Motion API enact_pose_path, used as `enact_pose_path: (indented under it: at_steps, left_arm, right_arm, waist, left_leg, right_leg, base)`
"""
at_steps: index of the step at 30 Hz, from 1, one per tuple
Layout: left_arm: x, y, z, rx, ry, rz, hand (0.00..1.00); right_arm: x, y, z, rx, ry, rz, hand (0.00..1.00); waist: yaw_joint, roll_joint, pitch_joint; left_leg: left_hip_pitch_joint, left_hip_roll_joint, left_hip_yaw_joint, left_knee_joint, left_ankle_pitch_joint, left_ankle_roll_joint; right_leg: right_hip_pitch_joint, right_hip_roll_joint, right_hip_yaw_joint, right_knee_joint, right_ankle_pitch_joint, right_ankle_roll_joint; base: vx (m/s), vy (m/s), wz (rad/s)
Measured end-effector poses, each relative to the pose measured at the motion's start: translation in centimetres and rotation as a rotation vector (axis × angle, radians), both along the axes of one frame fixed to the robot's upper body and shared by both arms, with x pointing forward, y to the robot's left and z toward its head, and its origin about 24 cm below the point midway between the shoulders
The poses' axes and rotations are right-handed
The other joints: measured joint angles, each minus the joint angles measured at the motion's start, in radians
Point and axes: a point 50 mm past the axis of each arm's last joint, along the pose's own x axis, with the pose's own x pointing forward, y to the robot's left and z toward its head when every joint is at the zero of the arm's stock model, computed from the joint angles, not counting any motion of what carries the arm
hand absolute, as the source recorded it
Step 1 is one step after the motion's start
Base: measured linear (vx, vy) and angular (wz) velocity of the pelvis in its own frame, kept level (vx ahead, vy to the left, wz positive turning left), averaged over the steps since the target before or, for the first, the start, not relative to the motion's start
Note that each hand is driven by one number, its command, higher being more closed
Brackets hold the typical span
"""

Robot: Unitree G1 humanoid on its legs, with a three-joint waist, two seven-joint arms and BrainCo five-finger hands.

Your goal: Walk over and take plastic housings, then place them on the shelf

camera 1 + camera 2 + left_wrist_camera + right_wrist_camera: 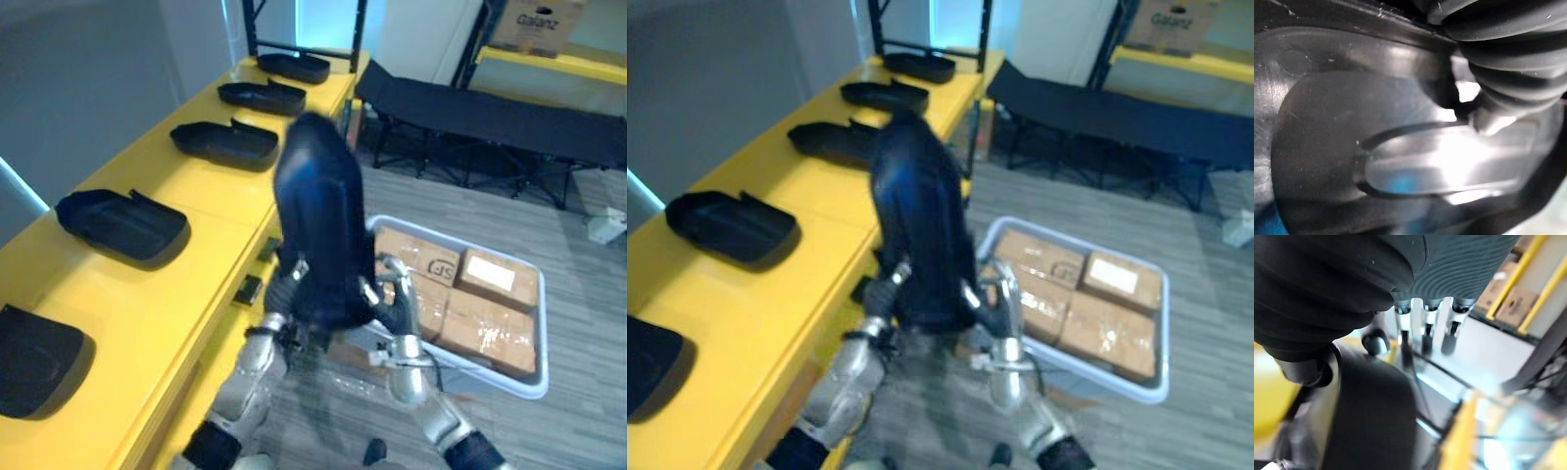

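Note:
I hold a large black plastic housing upright in front of me, between both hands and just off the edge of the yellow shelf. My left hand grips its lower left side, where the housing's inner face sits right against the palm. On the lower right side my right hand is opening around the housing's rim. Several other black housings lie in a row on the shelf, the nearest ones to my left.
A white bin holding cardboard boxes stands on the floor to the right of my hands. Behind it is a black folding cot. A cardboard box rests on a yellow rack at the far right.

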Motion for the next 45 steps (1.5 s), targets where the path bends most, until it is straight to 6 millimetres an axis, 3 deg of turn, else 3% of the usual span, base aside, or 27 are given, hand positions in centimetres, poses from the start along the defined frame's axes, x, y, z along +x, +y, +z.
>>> enact_pose_path:
  at_steps: [2,5,9,12,15,21,24,31,36,40,43,45]
  left_arm:
    - [-0.9,1.2,2.6,-0.005,-0.160,0.097,1.00]
    - [-2.0,4.1,4.6,-0.013,-0.304,0.312,1.00]
    - [-2.7,6.2,4.0,0.057,-0.296,0.545,1.00]
    - [-3.0,6.6,3.5,0.126,-0.268,0.629,1.00]
    - [-3.6,7.6,3.2,0.146,-0.247,0.700,1.00]
    - [-6.6,9.7,1.4,0.146,-0.141,0.825,1.00]
    - [-7.3,10.1,0.4,0.143,-0.082,0.813,1.00]
    - [-7.5,10.1,0.0,0.167,-0.066,0.794,1.00]
    - [-7.3,10.4,-0.9,0.183,0.001,0.808,1.00]
    - [-8.0,11.0,-2.3,0.134,0.097,0.817,1.00]
    - [-8.6,11.0,-2.8,0.126,0.125,0.814,1.00]
    - [-8.5,10.9,-2.7,0.123,0.111,0.802,1.00]
  right_arm:
    - [-0.2,-0.3,1.8,0.084,-0.074,0.032,0.00]
    - [0.2,-3.6,4.7,0.194,-0.184,-0.018,0.00]
    - [-0.2,-5.8,8.0,0.301,-0.317,-0.020,0.00]
    - [-0.1,-6.3,8.4,0.359,-0.297,0.024,0.00]
    - [0.0,-7.3,7.4,0.399,-0.194,0.006,0.00]
    - [-3.0,-9.9,0.3,0.548,0.185,-0.237,0.00]
    - [-4.0,-10.2,-1.6,0.595,0.264,-0.289,0.00]
    - [-3.5,-9.9,-1.8,0.586,0.267,-0.304,0.00]
    - [-1.4,-7.7,-1.5,0.551,0.283,-0.174,0.00]
    - [-1.0,-6.3,-1.2,0.431,0.303,-0.092,0.00]
    - [-0.9,-7.0,-1.2,0.393,0.312,-0.101,0.00]
    - [-0.9,-7.2,-1.1,0.400,0.311,-0.105,0.00]
  waist:
    - [-0.001,0.000,0.000]
    - [0.000,-0.001,-0.003]
    - [-0.001,-0.003,-0.005]
    - [-0.007,0.002,-0.012]
    - [-0.021,0.007,-0.014]
    - [-0.031,0.020,-0.021]
    - [-0.033,0.020,-0.021]
    - [-0.031,0.035,-0.031]
    - [-0.015,0.057,-0.010]
    - [0.024,0.091,0.034]
    - [0.032,0.102,0.043]
    - [0.030,0.104,0.045]
  left_leg:
    - [0.010,0.000,0.001,-0.004,0.000,0.000]
    - [0.024,0.000,0.005,-0.012,0.000,0.000]
    - [0.039,0.000,0.017,-0.025,0.003,-0.003]
    - [0.042,0.000,0.023,-0.026,0.003,-0.003]
    - [0.042,0.000,0.022,-0.030,0.003,-0.003]
    - [0.044,0.000,0.022,-0.045,0.003,-0.003]
    - [0.045,0.000,0.024,-0.047,0.003,-0.003]
    - [0.058,0.003,0.034,-0.062,0.003,-0.004]
    - [0.016,0.061,0.047,0.070,-0.044,-0.012]
    - [0.002,0.113,0.022,0.158,-0.056,0.007]
    - [0.006,0.118,0.022,0.131,-0.038,0.032]
    - [-0.005,0.113,0.058,0.161,-0.068,0.050]
  right_leg:
    - [0.008,0.000,0.000,0.000,-0.005,-0.007]
    - [0.016,0.000,0.002,0.000,-0.008,-0.009]
    - [0.016,0.002,0.013,0.000,-0.008,-0.009]
    - [0.014,0.002,0.019,0.000,-0.008,-0.009]
    - [0.014,0.002,0.019,0.000,-0.009,-0.007]
    - [0.011,0.003,0.019,0.000,-0.010,-0.002]
    - [0.011,0.003,0.019,0.000,-0.017,-0.001]
    - [0.011,0.006,0.025,0.000,-0.026,0.003]
    - [0.019,0.054,0.047,0.000,-0.026,-0.004]
    - [0.029,0.095,0.046,0.044,-0.075,-0.038]
    - [0.001,0.090,0.047,0.081,-0.114,-0.045]
    - [-0.007,0.089,0.042,0.080,-0.114,-0.045]
  base:
    - [-0.04,0.016,-0.02]
    - [-0.05,0.014,-0.04]
    - [-0.03,0.013,-0.07]
    - [-0.01,0.011,-0.08]
    - [0.00,0.000,0.00]
    - [0.00,0.000,0.00]
    - [-0.03,0.006,-0.01]
    - [-0.03,0.004,-0.05]
    - [-0.02,-0.032,-0.10]
    - [-0.06,-0.087,-0.03]
    - [-0.11,-0.038,0.09]
    - [-0.04,0.023,0.08]
